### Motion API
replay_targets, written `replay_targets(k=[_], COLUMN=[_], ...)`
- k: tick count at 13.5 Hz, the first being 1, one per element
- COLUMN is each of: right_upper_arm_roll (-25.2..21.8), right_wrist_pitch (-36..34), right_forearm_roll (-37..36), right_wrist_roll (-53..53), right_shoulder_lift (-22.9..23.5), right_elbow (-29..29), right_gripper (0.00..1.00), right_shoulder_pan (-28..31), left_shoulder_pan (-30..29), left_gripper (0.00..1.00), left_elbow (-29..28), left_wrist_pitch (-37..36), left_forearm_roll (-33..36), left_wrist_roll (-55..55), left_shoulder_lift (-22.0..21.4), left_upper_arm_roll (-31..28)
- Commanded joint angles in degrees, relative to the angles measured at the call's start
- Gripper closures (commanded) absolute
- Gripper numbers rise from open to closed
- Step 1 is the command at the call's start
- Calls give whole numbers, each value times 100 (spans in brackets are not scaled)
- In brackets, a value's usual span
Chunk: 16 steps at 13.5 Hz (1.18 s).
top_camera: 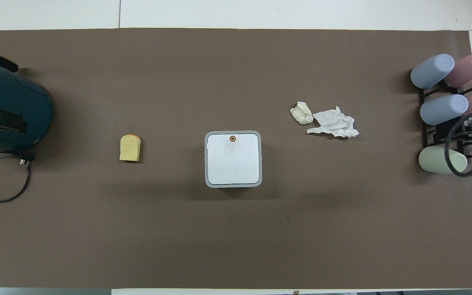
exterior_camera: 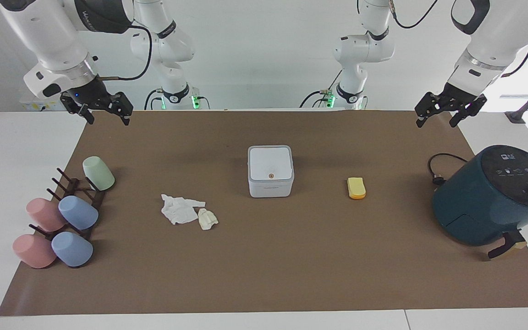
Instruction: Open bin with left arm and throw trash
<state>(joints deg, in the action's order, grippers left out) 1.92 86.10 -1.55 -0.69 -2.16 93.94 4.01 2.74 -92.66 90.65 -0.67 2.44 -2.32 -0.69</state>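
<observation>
The bin (exterior_camera: 271, 176) (top_camera: 232, 159) stands mid-mat, a pale grey-white box with its white lid down and an orange button (exterior_camera: 271, 175) on the lid's edge farther from the robots. Toward the right arm's end, a bit farther from the robots than the bin, lie a wrinkly white tissue (exterior_camera: 180, 210) (top_camera: 334, 124) and a cream paper wad (exterior_camera: 207, 219) side by side. A yellow-orange block (exterior_camera: 356, 188) (top_camera: 130, 148) lies toward the left arm's end. My left gripper (exterior_camera: 439, 121) hangs open in the air above the mat's end by the air fryer. My right gripper (exterior_camera: 107, 118) hangs open above the other end. Both hold nothing.
A dark teal air fryer (exterior_camera: 488, 197) with a black cord (exterior_camera: 438, 167) sits at the left arm's end. A dark rack (exterior_camera: 77, 190) with several pastel cups stands at the right arm's end. The brown mat (exterior_camera: 264, 275) covers most of the table.
</observation>
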Motion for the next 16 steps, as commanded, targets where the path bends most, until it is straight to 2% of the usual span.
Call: replay_targets(k=[1,6,7,8,9,12,15,16], right_upper_arm_roll=[2,10,10,19,19,19,37,37], right_wrist_pitch=[39,21,21,29,21,21,143,553], right_forearm_roll=[32,32,32,32,32,32,84,389], right_wrist_roll=[148,148,130,139,130,165,157,148], right_shoulder_lift=[-74,-83,-83,-83,-83,-83,-127,-144], right_elbow=[89,98,98,98,98,98,229,395], right_gripper=[0,0,0,0,0,0,0,0], right_shoulder_pan=[-5,-5,-14,-14,-5,-5,-23,-57], left_shoulder_pan=[60,86,269,419,638,1385,2246,2483], left_gripper=[0,0,8,50,99,100,100,100], left_elbow=[-156,-191,-278,-331,-480,-1113,-1518,-1510], left_wrist_pitch=[15,-65,31,232,478,1278,2261,2447], left_forearm_roll=[111,111,111,111,111,111,111,111], left_wrist_roll=[55,2,2,-7,2,-172,-1541,-1858], left_shoulder_lift=[-137,-181,-207,-225,-243,-340,-208,-16], left_upper_arm_roll=[-1,7,16,16,16,16,43,43])
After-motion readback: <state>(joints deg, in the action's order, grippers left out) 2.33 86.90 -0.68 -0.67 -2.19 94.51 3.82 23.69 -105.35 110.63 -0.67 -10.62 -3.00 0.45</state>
